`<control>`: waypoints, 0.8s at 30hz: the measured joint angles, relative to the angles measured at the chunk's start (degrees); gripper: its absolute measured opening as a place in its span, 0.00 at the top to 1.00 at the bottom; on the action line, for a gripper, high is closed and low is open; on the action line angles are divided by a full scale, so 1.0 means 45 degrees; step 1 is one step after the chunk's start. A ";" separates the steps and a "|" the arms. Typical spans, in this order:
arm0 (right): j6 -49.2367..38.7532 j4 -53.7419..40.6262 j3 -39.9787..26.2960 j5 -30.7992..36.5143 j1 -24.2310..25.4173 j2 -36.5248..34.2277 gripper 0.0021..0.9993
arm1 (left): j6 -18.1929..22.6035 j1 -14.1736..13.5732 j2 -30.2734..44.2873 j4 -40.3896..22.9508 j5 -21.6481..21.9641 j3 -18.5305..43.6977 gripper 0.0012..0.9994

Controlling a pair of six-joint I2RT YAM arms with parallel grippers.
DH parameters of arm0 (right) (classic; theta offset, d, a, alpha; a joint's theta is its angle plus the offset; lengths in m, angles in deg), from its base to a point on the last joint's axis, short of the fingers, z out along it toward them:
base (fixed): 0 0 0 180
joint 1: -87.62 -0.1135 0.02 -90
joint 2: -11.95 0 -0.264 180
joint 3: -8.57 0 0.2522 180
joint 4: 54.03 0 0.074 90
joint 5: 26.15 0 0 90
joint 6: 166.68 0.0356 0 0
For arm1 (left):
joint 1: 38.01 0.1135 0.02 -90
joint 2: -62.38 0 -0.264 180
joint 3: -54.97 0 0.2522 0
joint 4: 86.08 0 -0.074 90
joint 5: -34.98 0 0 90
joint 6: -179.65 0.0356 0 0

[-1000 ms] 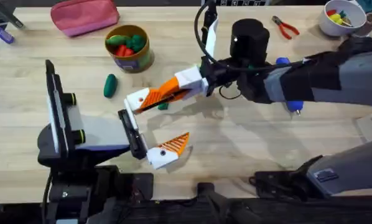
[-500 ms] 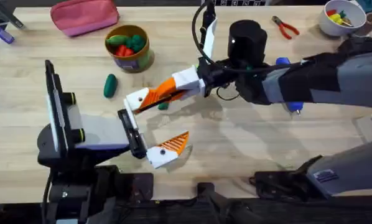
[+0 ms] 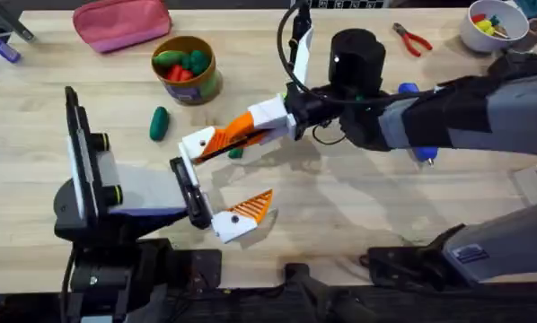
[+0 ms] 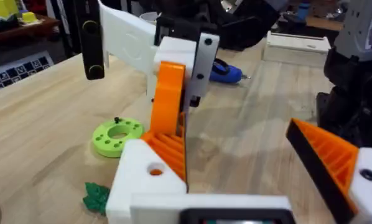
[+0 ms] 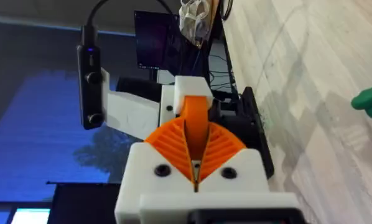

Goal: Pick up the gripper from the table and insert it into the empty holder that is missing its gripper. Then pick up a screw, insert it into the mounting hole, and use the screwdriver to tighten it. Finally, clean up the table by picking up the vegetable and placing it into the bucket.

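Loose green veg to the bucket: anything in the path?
Nothing visible. The vegetable lies on bare wood beside the bucket, with no object between them. The right end effector, shut on the gripper, sits off that line.

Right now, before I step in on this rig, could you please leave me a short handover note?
Left tool: open, its white holder presented upward.
Right tool: shut on the orange gripper piece, pressing it into the holder; I cannot tell whether it is fully seated.
Screwdriver: on the table beneath the right arm, untouched.
Vegetable: lying on the table, apart from the bucket.
Done: piece picked up and brought to the holder.
Left: finish seating, insert and tighten the screw, put the vegetable in the bucket.
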State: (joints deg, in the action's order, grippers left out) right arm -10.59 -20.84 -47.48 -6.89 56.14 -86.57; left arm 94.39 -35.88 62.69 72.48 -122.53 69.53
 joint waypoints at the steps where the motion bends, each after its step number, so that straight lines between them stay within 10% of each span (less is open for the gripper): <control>1: 0.0005 -0.0005 0.0000 0.0000 0.0000 0.0000 1.00 | -0.0011 0.0000 -0.0005 0.0000 0.0000 0.0000 0.01; 9: 0.0102 -0.0027 0.0000 0.0005 0.0000 0.0000 0.94 | -0.0011 0.0000 -0.0002 0.0002 0.0002 0.0000 0.01; 16: 0.0087 -0.0128 0.0015 0.0534 -0.0005 0.0000 0.04 | 0.0101 -0.0024 -0.0003 -0.0005 -0.0107 0.0000 0.01; 24: 0.0087 -0.0136 0.0015 0.0588 -0.0005 0.0000 0.01 | 0.0150 -0.0024 -0.0005 -0.0005 -0.0107 0.0000 0.01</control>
State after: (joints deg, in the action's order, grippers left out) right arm -10.20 -21.45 -47.41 -4.25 56.12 -86.57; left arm 95.06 -35.99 62.67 72.46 -123.01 69.53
